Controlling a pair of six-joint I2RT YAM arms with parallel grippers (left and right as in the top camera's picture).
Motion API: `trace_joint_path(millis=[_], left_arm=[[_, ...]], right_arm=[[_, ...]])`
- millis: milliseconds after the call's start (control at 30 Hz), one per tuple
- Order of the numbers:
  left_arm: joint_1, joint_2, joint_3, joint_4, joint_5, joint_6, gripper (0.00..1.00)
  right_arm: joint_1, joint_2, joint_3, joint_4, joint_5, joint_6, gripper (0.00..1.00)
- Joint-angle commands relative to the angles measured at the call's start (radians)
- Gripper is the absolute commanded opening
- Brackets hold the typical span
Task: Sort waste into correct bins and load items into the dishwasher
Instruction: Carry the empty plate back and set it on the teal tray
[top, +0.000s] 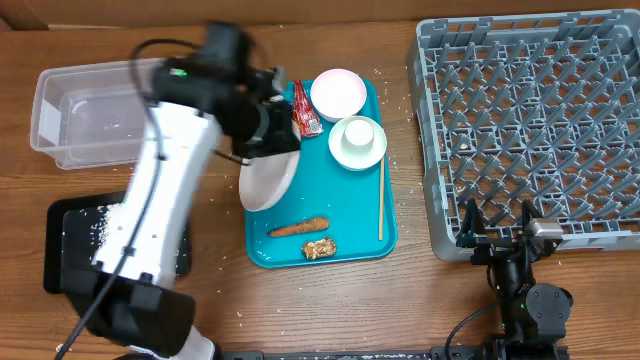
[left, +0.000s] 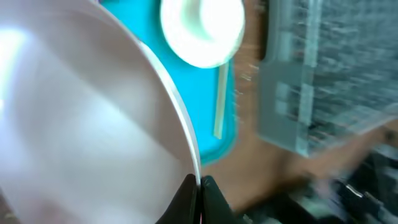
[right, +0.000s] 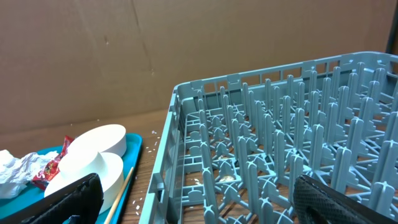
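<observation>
My left gripper (top: 265, 140) is shut on the rim of the large white plate (top: 270, 178), which hangs tilted over the left side of the teal tray (top: 385, 240). In the left wrist view the plate (left: 81, 118) fills the left and the fingers (left: 186, 202) pinch its edge. On the tray lie a pink bowl (top: 338, 93), a pale green bowl (top: 357, 141), a red wrapper (top: 305, 112), a carrot stick (top: 298, 228) and a brown lump (top: 320, 248). A crumpled napkin (right: 12, 168) shows at the tray's far end. My right gripper (top: 497, 228) stands open at the grey dish rack's (top: 535, 120) near edge.
A clear tub (top: 85, 115) sits at the back left, with a black tray (top: 65, 250) speckled with rice in front of it. A wooden chopstick (top: 380, 200) lies along the teal tray's right side. Rice grains are scattered on the wooden table between tray and rack.
</observation>
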Motion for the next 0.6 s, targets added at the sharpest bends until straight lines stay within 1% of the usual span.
trace_joint_path(millis=[0,100,267,567], left_arm=[[-0.161,0.005,-0.002,0.067,-0.456,-0.166,0.04],[-0.241,0.042,-0.002,0.103,-0.52,-0.167,0.04],[-0.319,0.134,-0.002,0.135,-0.516,-0.17,0.04],[-0.335,0.303,-0.002,0.129,-0.516,-0.194,0.04]], right_arm=[[0.006,-0.008,-0.01,0.005,0.01,-0.006,1.0],[0.006,-0.008,-0.01,0.005,0.01,-0.006,1.0],[0.006,-0.008,-0.01,0.005,0.01,-0.006,1.0],[0.006,-0.008,-0.01,0.005,0.01,-0.006,1.0]])
